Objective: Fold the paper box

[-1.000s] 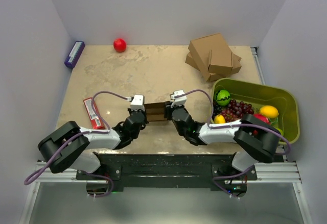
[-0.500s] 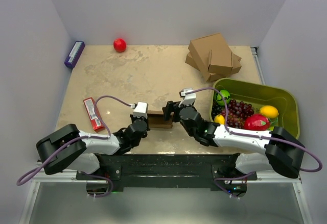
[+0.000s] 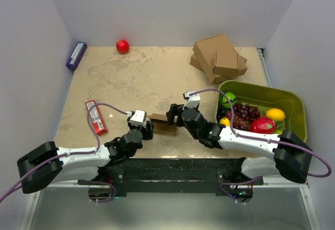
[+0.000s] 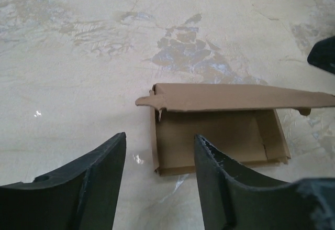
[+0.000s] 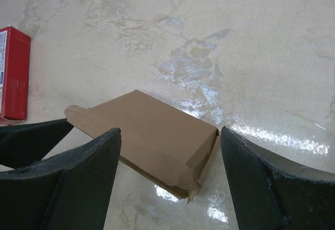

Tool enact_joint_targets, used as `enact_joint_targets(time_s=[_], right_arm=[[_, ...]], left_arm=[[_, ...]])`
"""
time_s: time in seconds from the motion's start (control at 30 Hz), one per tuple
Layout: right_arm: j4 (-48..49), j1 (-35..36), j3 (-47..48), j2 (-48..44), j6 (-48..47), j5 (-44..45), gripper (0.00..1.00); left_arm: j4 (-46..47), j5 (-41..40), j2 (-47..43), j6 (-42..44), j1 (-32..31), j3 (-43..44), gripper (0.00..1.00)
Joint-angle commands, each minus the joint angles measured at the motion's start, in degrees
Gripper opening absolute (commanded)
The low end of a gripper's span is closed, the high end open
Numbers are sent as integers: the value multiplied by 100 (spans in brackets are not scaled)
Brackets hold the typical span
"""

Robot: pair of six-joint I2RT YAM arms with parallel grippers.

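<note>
Where the beige marbled counter (image 3: 136,78) fills the top view, an olive-green bin (image 3: 294,107) sits at its right side, holding dark grapes (image 3: 242,113), a lemon (image 3: 275,115), a red fruit (image 3: 261,125) and a green striped ball (image 3: 228,100). Beyond the bin, at the back right of centre, lies a loose stack of larger cardboard boxes (image 3: 219,57).

Both arms reach in low from the near edge toward the middle of the counter. The left hand (image 3: 149,128) sits just at the left end of the paper box (image 3: 162,125), and the right hand (image 3: 171,116) sits just at its right end. The paper box rests flat on the counter between them, partly folded. The left wrist view shows it (image 4: 220,130) as a shallow brown tray with a long flap half raised over it. The right wrist view shows its (image 5: 146,125) plain top panel and a tucked corner flap.

The left hand (image 4: 160,138) is spread open with nothing between its fingers; the box lies beyond the tips. The right hand (image 5: 170,131) is also spread wide and grips nothing.

A red packet (image 3: 96,117) lies left of the left hand, a purple box (image 3: 76,55) at the far left edge, and a small red ball (image 3: 122,46) against the back wall.
</note>
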Motion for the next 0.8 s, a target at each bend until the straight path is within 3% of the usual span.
enact_joint_targets(time_s=[0.0, 0.27, 0.4, 0.5, 0.67, 0.77], right_arm=[[-145, 28, 383, -171, 178, -26, 80], [-575, 19, 779, -74, 266, -97, 78], [-690, 19, 894, -145, 213, -176, 78], [-883, 10, 1025, -127, 125, -263, 75], [-1146, 10, 1122, -110, 195, -492, 65], [-1243, 10, 1113, -101, 336, -518, 61]], left_arm=[[-419, 351, -687, -76, -68, -223, 65], [-2221, 826, -2084, -295, -59, 295, 77], [-3695, 1029, -2183, -655, -59, 1013, 78], [-4207, 1056, -2227, -647, -51, 1639, 78], [-4411, 1178, -1842, -323, 46, 2544, 70], [-4192, 2131, -1394, -60, 572, 2703, 67]])
